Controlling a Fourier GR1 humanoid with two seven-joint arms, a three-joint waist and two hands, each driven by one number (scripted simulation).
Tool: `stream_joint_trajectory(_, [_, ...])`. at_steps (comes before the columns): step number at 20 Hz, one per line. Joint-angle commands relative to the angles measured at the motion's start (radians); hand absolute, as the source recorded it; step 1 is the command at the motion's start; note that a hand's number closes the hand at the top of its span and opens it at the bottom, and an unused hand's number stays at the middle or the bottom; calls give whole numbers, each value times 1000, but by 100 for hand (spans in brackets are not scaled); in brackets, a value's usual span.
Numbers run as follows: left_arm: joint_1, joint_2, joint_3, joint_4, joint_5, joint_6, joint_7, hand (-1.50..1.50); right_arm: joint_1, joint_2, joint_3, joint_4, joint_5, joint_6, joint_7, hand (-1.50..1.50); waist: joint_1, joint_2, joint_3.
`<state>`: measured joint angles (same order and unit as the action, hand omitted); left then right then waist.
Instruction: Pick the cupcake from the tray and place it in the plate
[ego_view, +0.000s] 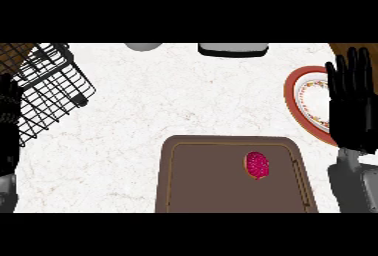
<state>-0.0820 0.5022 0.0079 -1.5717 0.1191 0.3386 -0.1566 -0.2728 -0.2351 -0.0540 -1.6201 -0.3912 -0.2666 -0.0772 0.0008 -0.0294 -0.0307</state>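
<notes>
- brown tray (199, 180) lies near, centre.
- red-rimmed plate (299, 97) sits far right, partly under the right hand (351, 100), whose fingers are straight and hold nothing.
- left hand (7, 120) at the left edge: fingers, cannot tell.
- pink cupcake (257, 165) rests on the tray's right side, not yet picked; next, the right hand should come down over it.

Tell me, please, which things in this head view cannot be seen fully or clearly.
- Plate: the right hand, open above it, hides its right part.
- Left hand: cut off by the left edge; whether its fingers are open cannot be told.
- Brown tray: its near side is cut off at the bottom.
- Two grey objects at the top edge: cut off, so unidentifiable.
- Wire rack: partly cut off at the upper left.
</notes>
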Motion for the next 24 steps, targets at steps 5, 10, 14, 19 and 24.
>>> stream_joint_trajectory(5, [0,-61,-87,76,75,-93,175,0,103,-114,77,14,-4,237,16,150,-26,37,32])
stream_joint_trajectory(10, [52,-109,-125,83,116,-114,227,0,259,-102,13,65,235,-15,-182,-150,-61,35,34])
stream_joint_trajectory(14, [-61,-115,-118,177,127,-174,250,0,393,-81,76,146,254,135,-430,-150,-19,32,31])
stream_joint_trajectory(19, [-23,-130,-130,150,101,-163,250,0,455,-170,179,100,458,97,-367,-150,-9,29,30])
stream_joint_trajectory(24, [-103,-116,-76,209,126,-214,287,0,513,-238,190,-75,522,111,-191,-150,-14,29,29])
